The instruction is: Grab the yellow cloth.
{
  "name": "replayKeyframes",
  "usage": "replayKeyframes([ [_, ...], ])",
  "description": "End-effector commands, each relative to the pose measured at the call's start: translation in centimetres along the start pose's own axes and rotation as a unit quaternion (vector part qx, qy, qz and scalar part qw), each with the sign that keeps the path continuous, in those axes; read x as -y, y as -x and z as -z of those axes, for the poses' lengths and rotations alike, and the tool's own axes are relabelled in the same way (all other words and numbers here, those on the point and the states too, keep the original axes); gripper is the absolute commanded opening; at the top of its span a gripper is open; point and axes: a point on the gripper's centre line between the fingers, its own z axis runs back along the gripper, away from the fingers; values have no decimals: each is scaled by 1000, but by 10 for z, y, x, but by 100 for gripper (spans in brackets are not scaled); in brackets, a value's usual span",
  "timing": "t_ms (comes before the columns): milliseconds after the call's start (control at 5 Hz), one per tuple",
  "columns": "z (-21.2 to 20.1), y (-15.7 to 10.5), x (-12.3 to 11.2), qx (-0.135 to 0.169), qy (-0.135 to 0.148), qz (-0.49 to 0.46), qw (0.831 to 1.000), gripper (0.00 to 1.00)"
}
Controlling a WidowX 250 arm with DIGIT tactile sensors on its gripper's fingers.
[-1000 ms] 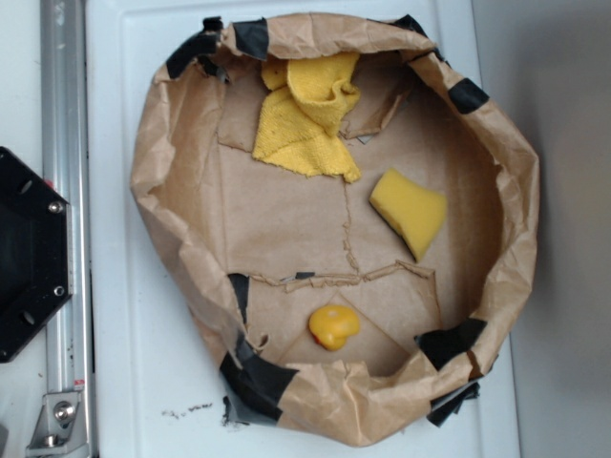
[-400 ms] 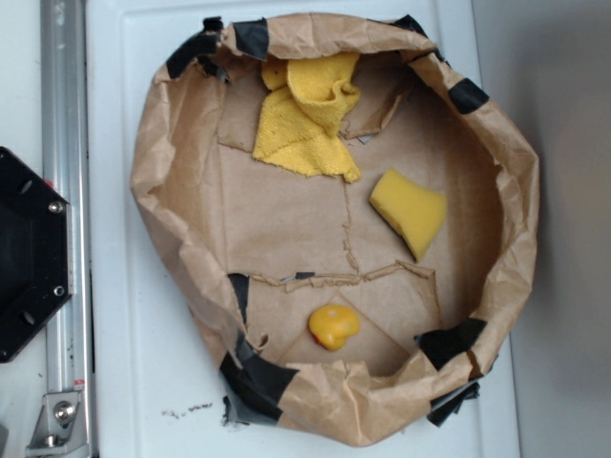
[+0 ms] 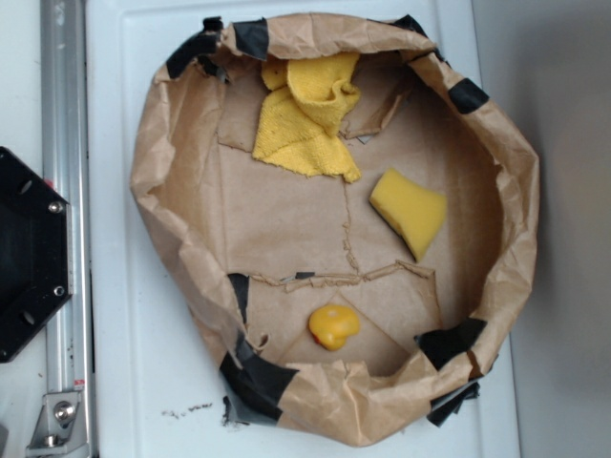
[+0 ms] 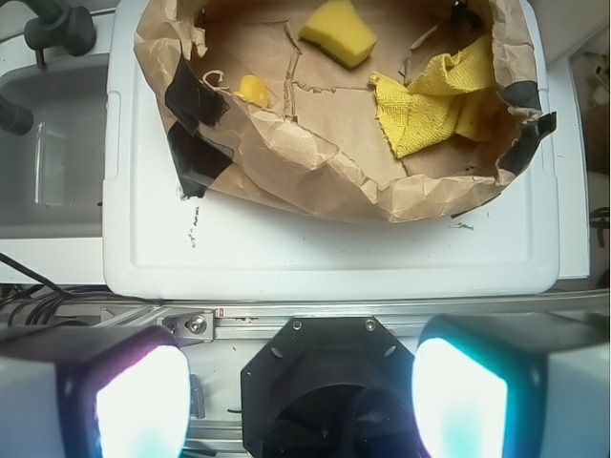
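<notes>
Exterior view: a crumpled brown paper enclosure [image 3: 162, 172] patched with black tape strips sits on a white plastic lid [image 3: 134, 382], its walls standing up around a flat paper floor. The fuzzy bright-yellow terry cloth [image 3: 305, 119] lies folded and wrinkled on that floor at the top of the frame, its upper edge against the wall and a corner trailing down toward the centre. A smooth yellow foam wedge [image 3: 409, 212] rests to the right of centre, apart from the cloth, and a small rounded yellow-orange plastic object [image 3: 333, 326] lies near the bottom wall, well apart from both. A grey metal rail [image 3: 62, 143] runs down the left edge beside a black hexagonal base plate [image 3: 29, 253]. No gripper appears in this view. Wrist view: the gripper [image 4: 301, 396] shows as two pale, glowing pads at the bottom corners, set wide apart with nothing between them — the black base plate [image 4: 329, 377] lies beneath. It hangs outside the paper enclosure [image 4: 315, 181], well short of the cloth [image 4: 434, 100], which lies at the upper right inside the wall. The foam wedge [image 4: 339, 31] and the small plastic object [image 4: 253, 90] sit farther left — neither touches the cloth.
</notes>
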Motion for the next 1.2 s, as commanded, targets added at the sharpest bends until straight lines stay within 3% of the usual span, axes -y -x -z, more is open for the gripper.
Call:
replayKeyframes([
  [0, -3, -2, 0, 6, 1, 0, 1000, 100],
  [600, -3, -2, 0, 6, 1, 0, 1000, 100],
  [800, 19, -51, -17, 5, -88, -63, 994, 100],
  [1000, 36, -94, -41, 57, -84, -189, 977, 100],
])
